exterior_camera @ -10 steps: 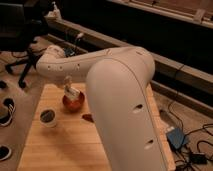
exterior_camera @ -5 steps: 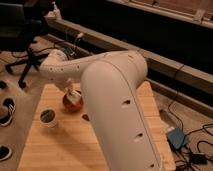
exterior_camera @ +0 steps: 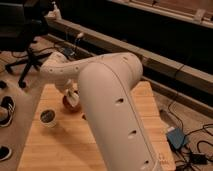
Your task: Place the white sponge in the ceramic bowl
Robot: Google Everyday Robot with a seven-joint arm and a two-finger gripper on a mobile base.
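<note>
White, perforated arm casing (exterior_camera: 117, 115) filling the foreground, sweeping up and left across a pale wooden table (exterior_camera: 60, 147). Small white cup (exterior_camera: 47, 117) with a dark inside, standing near the table's left edge. Just beyond it, a sliver of the reddish ceramic bowl (exterior_camera: 67, 102), mostly hidden behind the wrist. Gripper (exterior_camera: 71, 96) down at the bowl, directly over or inside its rim; impossible to tell from here whether clenched, released, or grasping anything. Pale patch at the gripper's tip, possibly the white sponge (exterior_camera: 73, 98), too small and too crowded by the wrist to be sure. Nothing resembling the sponge lying elsewhere on the visible wood. Judged from this: carry apparently done, placement at or near its end, with only withdrawal of the arm likely left to do. Behind the table, a black office chair (exterior_camera: 22, 30) on the floor at upper left, and a long ledge (exterior_camera: 165, 62) running across the background.
</note>
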